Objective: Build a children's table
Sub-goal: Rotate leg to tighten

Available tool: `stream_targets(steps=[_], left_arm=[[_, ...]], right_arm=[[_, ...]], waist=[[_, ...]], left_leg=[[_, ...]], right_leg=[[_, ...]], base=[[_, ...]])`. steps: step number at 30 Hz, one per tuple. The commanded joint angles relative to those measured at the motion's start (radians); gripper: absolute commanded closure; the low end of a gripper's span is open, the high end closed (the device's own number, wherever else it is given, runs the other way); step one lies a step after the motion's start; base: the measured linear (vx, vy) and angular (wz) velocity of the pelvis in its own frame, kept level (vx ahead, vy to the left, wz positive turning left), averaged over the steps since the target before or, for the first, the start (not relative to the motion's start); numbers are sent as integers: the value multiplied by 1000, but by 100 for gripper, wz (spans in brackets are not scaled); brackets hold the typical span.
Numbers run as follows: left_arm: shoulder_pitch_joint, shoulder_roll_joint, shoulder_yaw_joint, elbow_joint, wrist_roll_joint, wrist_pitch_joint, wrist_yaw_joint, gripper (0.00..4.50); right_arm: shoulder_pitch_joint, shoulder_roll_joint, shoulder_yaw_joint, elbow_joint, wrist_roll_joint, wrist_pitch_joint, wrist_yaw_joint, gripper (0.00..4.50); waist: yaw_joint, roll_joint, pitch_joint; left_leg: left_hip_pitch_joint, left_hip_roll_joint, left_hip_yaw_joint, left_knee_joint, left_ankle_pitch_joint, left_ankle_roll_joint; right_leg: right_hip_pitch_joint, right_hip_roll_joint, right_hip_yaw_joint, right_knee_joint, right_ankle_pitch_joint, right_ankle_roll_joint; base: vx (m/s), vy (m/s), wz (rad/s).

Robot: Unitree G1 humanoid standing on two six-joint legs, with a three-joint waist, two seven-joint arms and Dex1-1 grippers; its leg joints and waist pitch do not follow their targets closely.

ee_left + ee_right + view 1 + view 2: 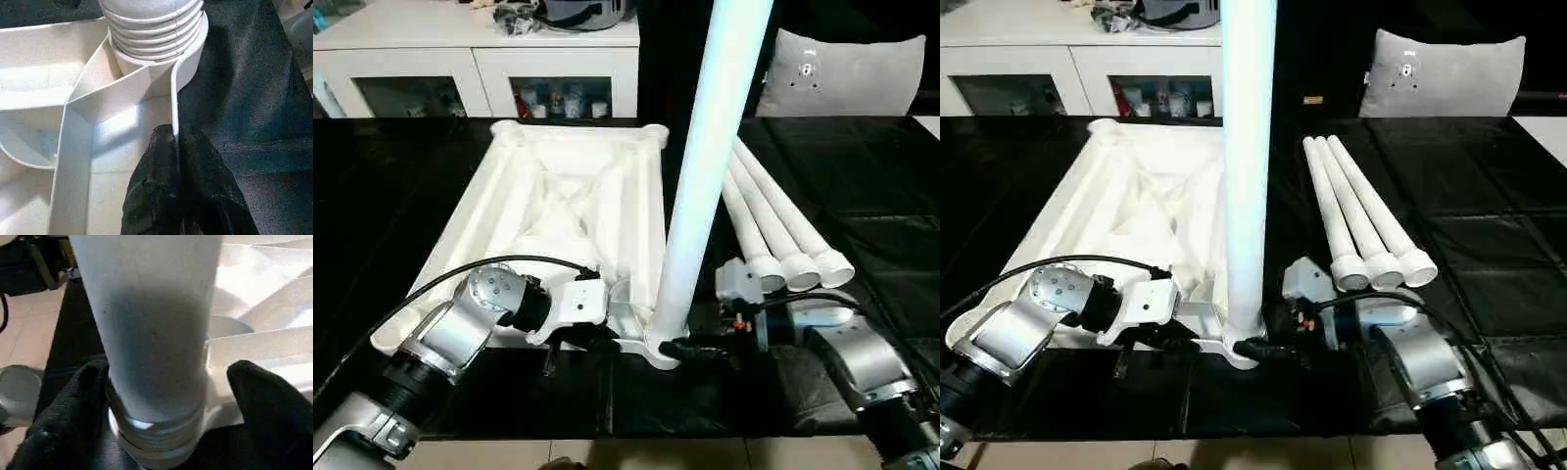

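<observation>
The white tabletop (558, 196) lies underside up on the black table, its ribs showing. One white leg (705, 176) stands upright in the near right corner socket (190, 54), its threaded end (151, 29) partly above the socket. My left gripper (176, 142) is shut on the tabletop's thin rim just beside that socket. My right gripper (161, 382) is open around the leg's base, with one finger (83, 396) against the tube and the other finger (259, 391) a little apart from it. Three more legs (773, 225) lie side by side to the right.
A white cabinet (480, 59) with glass doors stands behind the table, with clutter on top. A grey cushion-like panel (842, 73) leans at the back right. The table's front edge (607, 431) runs just below my forearms, with pale floor beyond it.
</observation>
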Motion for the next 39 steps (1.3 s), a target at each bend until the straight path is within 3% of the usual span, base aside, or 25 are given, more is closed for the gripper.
stream_targets(steps=[1, 4, 5, 7, 10, 15, 18, 20, 23, 24, 25, 26, 29, 33, 39], left_arm=[[5, 12, -44, 5, 34, -18, -43, 450], [0, 13, -44, 21, 34, -36, -50, 450], [-4, 13, -44, 30, 35, -44, -51, 450], [-10, 13, -43, 44, 35, -54, -51, 450], [-11, 12, -39, 53, 37, -61, -49, 450], [2, 14, -28, 49, 32, -47, -40, 450], [29, 8, 4, 14, 13, 15, 5, 450], [56, -21, 50, -37, -16, 111, 80, 450], [72, -54, 77, -83, -23, 198, 151, 450], [73, -57, 79, -86, -22, 203, 156, 450], [83, -128, 105, -139, -2, 318, 275, 450], [83, -128, 105, -139, -2, 318, 275, 450], [80, -217, 125, -176, 17, 431, 388, 450], [41, -372, 152, -176, 48, 573, 564, 450], [22, -428, 145, -177, 66, 591, 621, 450]], right_arm=[[-25, -2, 2, 6, -2, 3, 12, 79], [-32, -2, 8, 9, 6, 15, 31, 100], [-36, -3, 10, 13, 8, 16, 40, 114], [-40, -4, 13, 19, 10, 15, 49, 128], [-37, -2, 15, 21, 15, 22, 57, 165], [-20, 8, 11, 7, 33, 57, 55, 178], [15, 45, -6, -29, 73, 114, 11, 180], [40, 109, -27, -44, 83, 143, -90, 181], [53, 172, -28, -45, 68, 154, -187, 182], [54, 177, -28, -44, 65, 154, -194, 182], [55, 273, -24, -11, 12, 153, -348, 182], [55, 273, -24, -11, 12, 153, -348, 182], [45, 354, -30, 25, -27, 166, -467, 183], [1, 462, -68, 108, -53, 178, -650, 183], [-15, 494, -94, 145, -80, 151, -709, 183]], waist=[[-1, -9, -65], [0, -9, -65], [-2, -19, -65], [1, -12, -65], [1, -13, -65], [1, -12, -65], [2, -12, -65], [-2, -11, -63], [-10, -10, -56], [-18, -10, -52], [-26, -7, -51], [-37, -9, -48], [-48, -11, -49], [-54, -11, -49], [-45, -8, -58]], left_leg=[[25, 67, -24, -62, -162, 72], [25, 66, -24, -62, -163, 73], [24, 66, -22, -62, -162, 74], [25, 66, -22, -61, -153, 75], [25, 67, -23, -62, -165, 69], [25, 67, -23, -62, -166, 64], [26, 67, -22, -62, -162, 64], [27, 70, -23, -67, -179, 57], [29, 64, -27, -72, -245, 26], [31, 65, -28, -76, -278, 6], [31, 66, -30, -78, -306, -14], [28, 63, -32, -81, -324, -28], [34, 60, -36, -77, -354, -39], [34, 59, -32, -74, -332, -28], [22, 58, -30, -72, -256, 9]], right_leg=[[31, -87, 44, -71, -26, -259], [30, -87, 43, -71, -35, -258], [31, -85, 43, -73, -38, -257], [29, -86, 43, -71, -42, -255], [29, -87, 43, -71, -51, -256], [30, -86, 43, -70, -47, -257], [30, -86, 44, -69, -39, -258], [25, -86, 44, -69, -56, -264], [23, -86, 44, -80, -181, -248], [19, -86, 46, -84, -238, -237], [19, -89, 48, -85, -282, -225], [16, -88, 47, -89, -318, -214], [11, -89, 49, -99, -376, -187], [7, -87, 52, -103, -343, -195], [18, -83, 51, -97, -201, -195]], base=[[0, 0, 0], [0, 0, 0], [0, 0, 0], [0, 0, 0], [0, 0, 0], [0, 0, 0], [0, 0, 0], [0, 0, 0], [0, 0, 0], [0, 0, 0], [0, 0, 0], [0, 0, 0], [0, 0, 0], [0, 0, 0], [0, 0, 0]])
